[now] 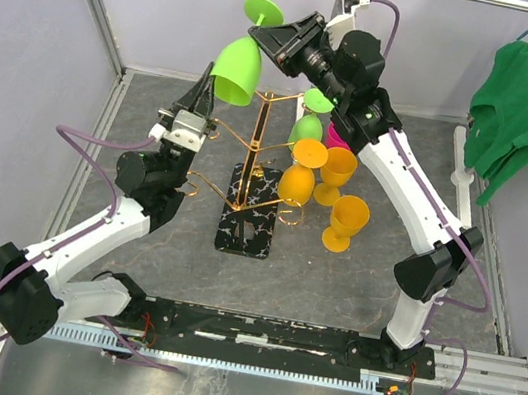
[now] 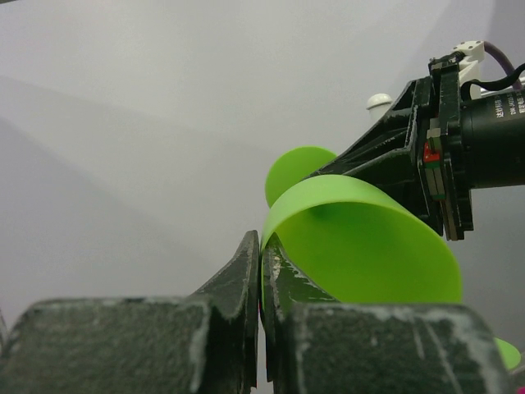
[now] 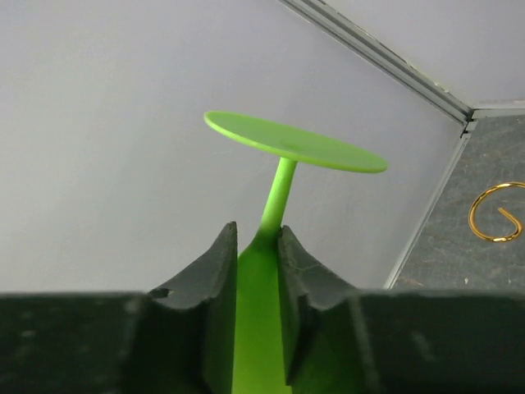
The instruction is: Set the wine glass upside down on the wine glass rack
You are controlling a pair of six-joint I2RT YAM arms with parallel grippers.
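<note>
Closest to the overhead camera, the two arm bases sit at the table's [image 1: 351, 283] near edge, and both arms reach inward and up over its middle. Between them stands the largest of the task's things, the wine glass rack [image 1: 260, 134], on its black marbled base [image 1: 248, 217]. Some of its curled arms look taken already. A second green glass [image 1: 307, 127] and an orange one [image 1: 296, 183] seem to hang there foot-up, while two more orange glasses [image 1: 345, 221] stand upright on the table just beside it.

The wine glass [image 1: 237, 69] in play is lime green. It is in the air, above and to the left of the rack's top, and already turned over: bowl down, foot up, somewhat tilted. The right gripper [image 3: 257, 238] is clenched on it where stem meets bowl, and its wrist view shows green filling the gap between the fingers. The left gripper [image 2: 261, 246] is clenched fully, with its tips at the bowl's rim. They pinch the rim.

By my reading, lifting and inverting are done. What remains is to carry the glass across to a free gold scroll [image 3: 496, 213], slide the stem in so that the foot catches, and let go. No part of the glass touches the rack yet.
</note>
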